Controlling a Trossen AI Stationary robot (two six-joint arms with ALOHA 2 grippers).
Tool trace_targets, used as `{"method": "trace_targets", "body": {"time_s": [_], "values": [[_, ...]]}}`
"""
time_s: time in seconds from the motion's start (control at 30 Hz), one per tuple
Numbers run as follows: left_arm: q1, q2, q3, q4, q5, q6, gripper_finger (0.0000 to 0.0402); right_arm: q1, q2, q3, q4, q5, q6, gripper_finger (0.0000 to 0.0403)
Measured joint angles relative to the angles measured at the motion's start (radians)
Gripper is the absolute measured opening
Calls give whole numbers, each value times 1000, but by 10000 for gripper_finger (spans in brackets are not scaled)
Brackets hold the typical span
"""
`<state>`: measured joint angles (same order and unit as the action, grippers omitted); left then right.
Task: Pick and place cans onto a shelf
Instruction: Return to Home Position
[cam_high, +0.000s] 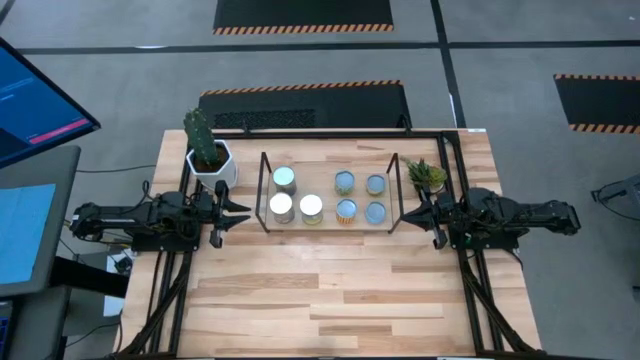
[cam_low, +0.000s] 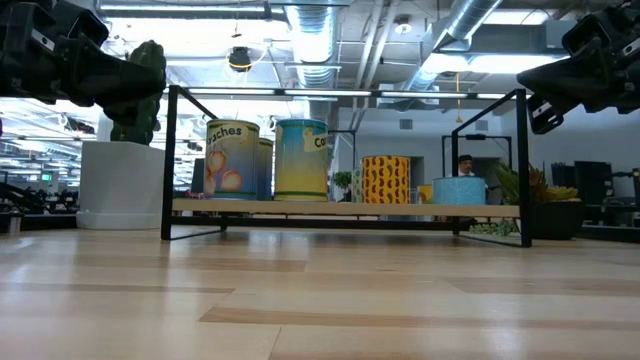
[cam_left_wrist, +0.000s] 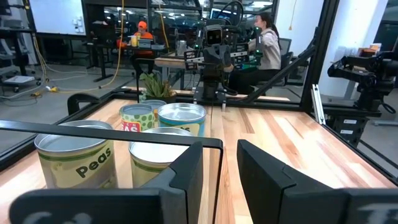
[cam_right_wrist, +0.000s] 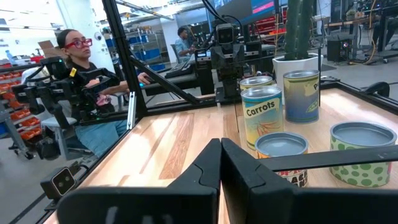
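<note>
The left tool (cam_high: 243, 213) sits left of the middle in the high view, near the left end of the shelf (cam_high: 263, 190). Its two fingers are spread apart and hold nothing. Just above it in the picture stands the white pot with the cactus (cam_high: 211, 160), very near the arm. So I think this arm should pull straight back toward the left edge of the frame. It should go slowly and not swing up toward the pot.

In the middle of the picture the shelf stands on the wooden bench (cam_high: 330, 290). All seven cans (cam_high: 311, 207) are inside it. Three with pale silvery tops are in the left half, and four with blue-green tops are in the right half. The low view shows them standing upright. It looks like the putting away is done, and only the trip back to rest is left. The big thing now is not to bump the thin black rods, because a knock could shake the cans.

At the right, the small spiky plant (cam_high: 427, 174) sits just outside the shelf's right end. The right tool (cam_high: 405, 213) is just below it in the picture, near that end. Its fingers are pressed together and empty. It should back off straight toward the right edge, away from the plant and the rods.
</note>
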<state>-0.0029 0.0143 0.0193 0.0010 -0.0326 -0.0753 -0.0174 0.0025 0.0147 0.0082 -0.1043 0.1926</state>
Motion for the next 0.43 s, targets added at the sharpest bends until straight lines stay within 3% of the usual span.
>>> {"method": "trace_targets", "body": {"time_s": [0.43], "values": [[0,0,0,0,0,0,89,0,0,0,0,0,0,31]]}}
